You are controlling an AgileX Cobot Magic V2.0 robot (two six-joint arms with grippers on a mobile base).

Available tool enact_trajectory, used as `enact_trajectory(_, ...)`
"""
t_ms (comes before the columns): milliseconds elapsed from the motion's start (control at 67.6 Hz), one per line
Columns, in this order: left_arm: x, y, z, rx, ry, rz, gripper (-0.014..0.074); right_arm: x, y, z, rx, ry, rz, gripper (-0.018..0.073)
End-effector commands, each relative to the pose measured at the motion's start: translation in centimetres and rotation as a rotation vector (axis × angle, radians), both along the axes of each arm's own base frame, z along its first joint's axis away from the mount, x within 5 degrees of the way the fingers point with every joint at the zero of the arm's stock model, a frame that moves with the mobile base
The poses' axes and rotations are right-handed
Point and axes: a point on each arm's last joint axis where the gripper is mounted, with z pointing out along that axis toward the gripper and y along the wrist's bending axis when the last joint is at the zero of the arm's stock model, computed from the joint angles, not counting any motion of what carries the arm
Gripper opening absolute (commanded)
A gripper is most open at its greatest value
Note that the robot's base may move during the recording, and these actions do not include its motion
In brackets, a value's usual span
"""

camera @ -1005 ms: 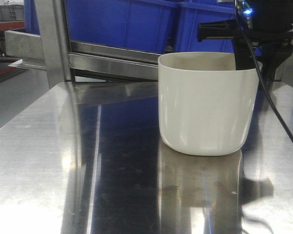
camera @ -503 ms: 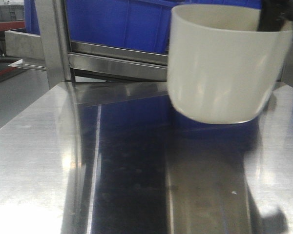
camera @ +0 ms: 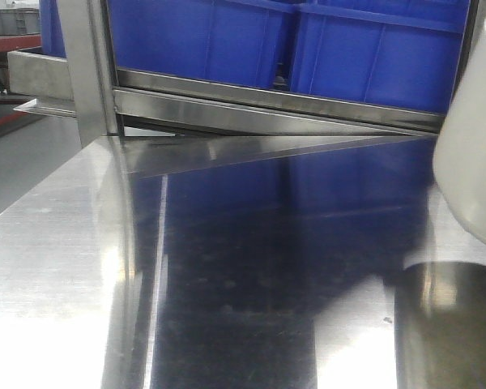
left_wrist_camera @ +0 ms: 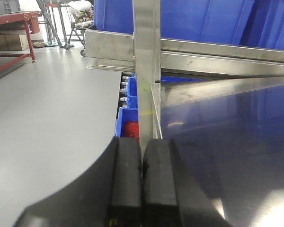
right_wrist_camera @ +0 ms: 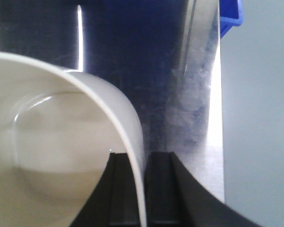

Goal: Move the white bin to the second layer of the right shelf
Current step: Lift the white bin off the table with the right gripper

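Right wrist-mounted view has the right gripper clamped on the wall of the white bin, which hangs above the worktop near its right edge: carry it level and slow lest the thin rim slip, while the left gripper sits pressed together, empty.

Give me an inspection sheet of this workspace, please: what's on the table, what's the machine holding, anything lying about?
Surface: shiny steel tabletop, bare where visible.
Job's things: white bin hangs above the tabletop at the front view's right edge.
Clutter: nothing seen.
End effectors: left end effector shut, empty; right end effector shut on the white bin's wall.
Cables: nothing seen.
Surroundings: blue crates on a steel rack behind; grey floor and red table beyond.
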Motion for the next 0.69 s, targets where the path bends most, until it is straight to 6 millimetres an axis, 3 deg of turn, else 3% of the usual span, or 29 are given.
enact_trajectory(0, 0.0, 0.0, -0.4, -0.012, -0.063, -0.001, 0.0085, -0.8, 0.0, 1.9, 0.001, -0.166, -0.004, 0.0046)
enact_trajectory(399, 0.0, 0.0, -0.4, -0.012, -0.063, -0.001, 0.0085, -7.1, -0.1, 1.8, -0.048, -0.45, -0.013, 0.0046)
enact_trajectory(680, 0.0, 0.0, -0.4, -0.012, -0.063, -0.001, 0.0085, -8.4, -0.1, 1.8, -0.028, -0.493, -0.028, 0.0046)
